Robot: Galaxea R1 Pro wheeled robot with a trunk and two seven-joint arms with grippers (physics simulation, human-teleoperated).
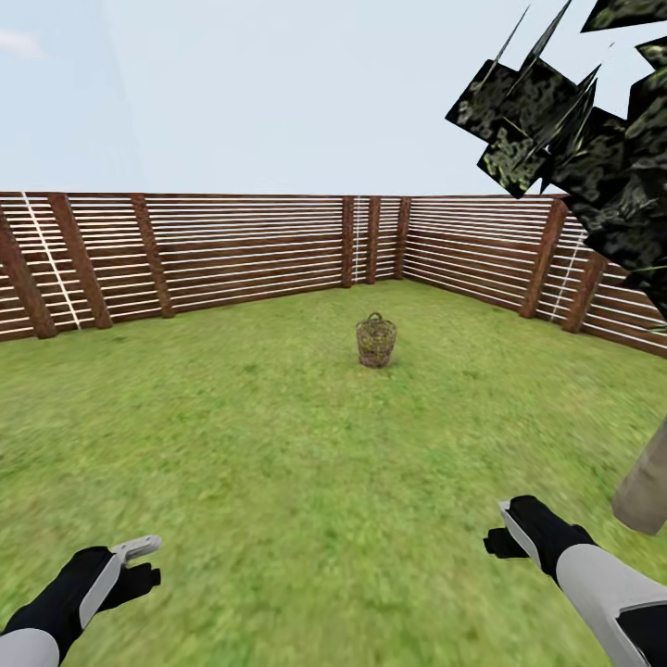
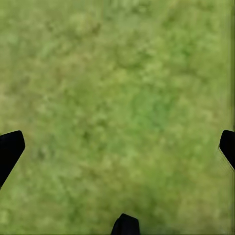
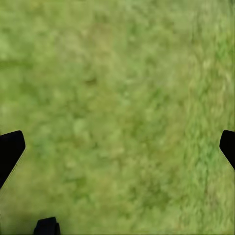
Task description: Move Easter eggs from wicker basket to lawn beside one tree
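One wicker basket (image 1: 376, 341) on lawn (image 1: 278, 445), contents unclear

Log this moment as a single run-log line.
phase: approach | wicker basket far ahead on lawn, eggs not discernible | tree at right | left gripper open, empty | right gripper open, empty

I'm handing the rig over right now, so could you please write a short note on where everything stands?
Left gripper: open, empty, over bare grass.
Right gripper: open, empty, also over grass.
The round brown open-weave wicker basket stands upright on the mottled green lawn, well ahead, in front of the dark brown slatted fence. Eggs are too small to make out.
A tree with a grey-brown trunk and dark jagged leaves stands close on the right.
Done: nothing visible. Left: drive to the basket, take out three eggs, place them by one tree.
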